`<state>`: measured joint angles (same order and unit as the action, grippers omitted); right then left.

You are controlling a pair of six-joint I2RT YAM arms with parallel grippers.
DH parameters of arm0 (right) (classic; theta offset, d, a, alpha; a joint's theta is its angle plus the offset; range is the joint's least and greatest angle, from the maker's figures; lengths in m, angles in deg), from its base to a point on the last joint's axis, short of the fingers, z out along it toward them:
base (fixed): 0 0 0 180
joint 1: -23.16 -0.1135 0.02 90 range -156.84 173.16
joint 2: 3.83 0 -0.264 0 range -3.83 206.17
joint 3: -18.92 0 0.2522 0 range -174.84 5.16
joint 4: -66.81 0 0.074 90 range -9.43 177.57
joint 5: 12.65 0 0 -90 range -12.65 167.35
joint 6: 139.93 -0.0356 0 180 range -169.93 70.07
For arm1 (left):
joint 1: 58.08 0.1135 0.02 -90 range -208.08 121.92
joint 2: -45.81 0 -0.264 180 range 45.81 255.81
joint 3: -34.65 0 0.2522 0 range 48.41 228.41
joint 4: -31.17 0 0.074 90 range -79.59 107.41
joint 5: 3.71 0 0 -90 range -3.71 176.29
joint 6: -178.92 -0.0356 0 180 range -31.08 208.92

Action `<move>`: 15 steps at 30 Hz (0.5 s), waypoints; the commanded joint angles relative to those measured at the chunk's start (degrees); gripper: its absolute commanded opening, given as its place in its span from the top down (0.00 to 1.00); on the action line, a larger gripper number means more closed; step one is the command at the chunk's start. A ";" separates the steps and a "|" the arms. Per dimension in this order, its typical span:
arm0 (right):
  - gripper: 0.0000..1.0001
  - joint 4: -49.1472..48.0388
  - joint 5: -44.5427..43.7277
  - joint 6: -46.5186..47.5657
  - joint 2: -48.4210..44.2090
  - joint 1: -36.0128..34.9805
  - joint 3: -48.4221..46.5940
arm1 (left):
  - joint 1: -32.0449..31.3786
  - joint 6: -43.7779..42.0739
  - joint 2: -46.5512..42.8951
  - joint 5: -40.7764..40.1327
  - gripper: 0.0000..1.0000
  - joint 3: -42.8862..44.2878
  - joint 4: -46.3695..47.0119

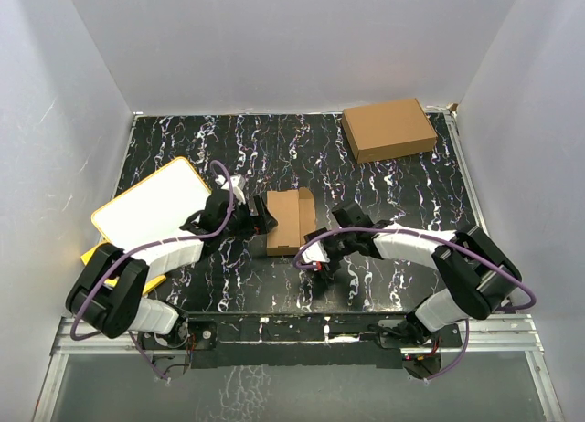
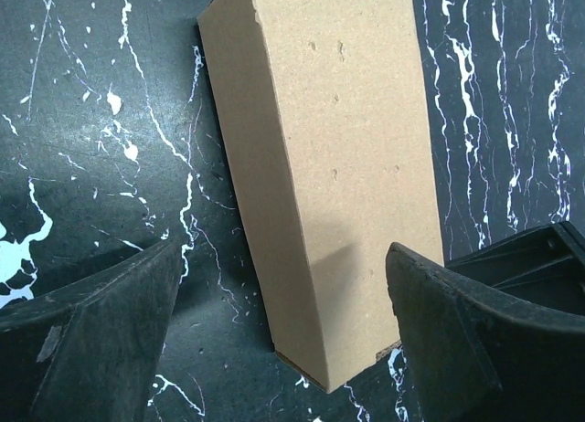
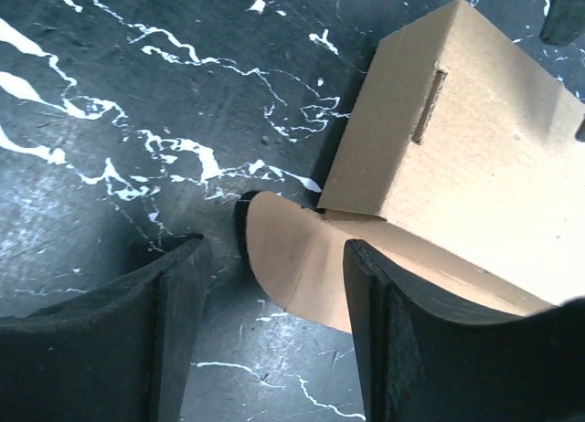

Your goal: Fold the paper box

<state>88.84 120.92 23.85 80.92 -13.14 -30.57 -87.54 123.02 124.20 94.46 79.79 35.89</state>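
The paper box (image 1: 291, 223) lies in the middle of the black marbled table, a plain brown oblong. In the left wrist view the paper box (image 2: 338, 166) runs away from the camera, its near end between the two fingers. My left gripper (image 2: 283, 253) stands open, and neither finger presses the cardboard. It sits at the box's left side (image 1: 263, 219). A rounded end flap (image 3: 292, 253) sticks out from the box (image 3: 457, 166) and lies flat between the fingers of my closing right gripper (image 3: 274, 267), at the box's near right corner (image 1: 316, 247).
A larger ready-made brown box (image 1: 388, 128) sits at the back right. A white board with a yellow rim (image 1: 151, 207) lies tilted at the left, under the left arm. White walls enclose the table on three sides.
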 commanded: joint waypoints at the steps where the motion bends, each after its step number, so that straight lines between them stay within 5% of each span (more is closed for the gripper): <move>1: 0.39 -7.80 -2.11 -1.40 0.45 -1.23 0.68 | -0.31 0.35 1.27 0.63 0.10 1.76 1.13; 15: 0.61 -8.75 -4.91 -5.68 0.45 -1.34 -0.28 | -0.34 -0.69 3.09 0.36 0.12 1.41 1.03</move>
<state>83.40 115.50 19.46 81.18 -14.25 -29.89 -87.56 123.02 126.87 94.46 79.81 36.55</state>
